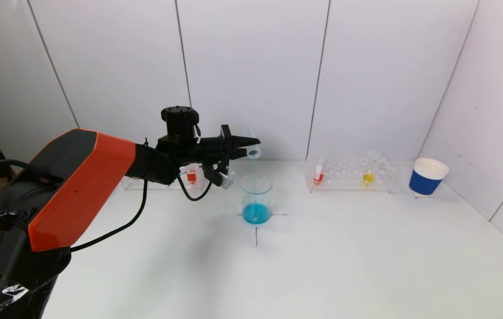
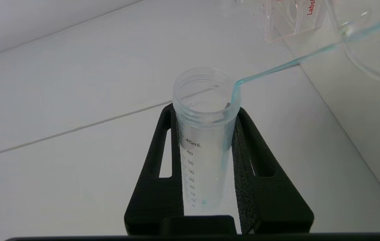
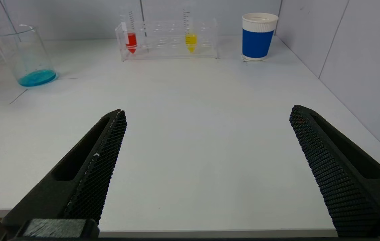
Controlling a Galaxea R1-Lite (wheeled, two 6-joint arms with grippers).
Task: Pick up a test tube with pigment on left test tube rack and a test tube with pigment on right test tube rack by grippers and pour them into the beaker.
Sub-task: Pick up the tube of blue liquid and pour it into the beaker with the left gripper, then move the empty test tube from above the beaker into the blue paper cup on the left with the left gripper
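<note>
My left gripper [image 1: 247, 146] is shut on a clear graduated test tube [image 2: 205, 134], tipped mouth-down above the glass beaker [image 1: 256, 197]. A thin blue stream runs from the tube's mouth into the beaker, which holds blue liquid at its bottom. The left rack [image 1: 189, 179] behind my arm holds a tube with red pigment [image 1: 192, 176]. The right rack [image 1: 349, 175] holds a red tube [image 1: 318, 176] and a yellow tube [image 1: 368, 176]. My right gripper [image 3: 206, 134] is open and empty, raised near the table's front edge, out of the head view.
A blue and white paper cup [image 1: 427, 177] stands at the far right beside the right rack. White walls close the table at the back and on the right. A black cross is marked on the table under the beaker.
</note>
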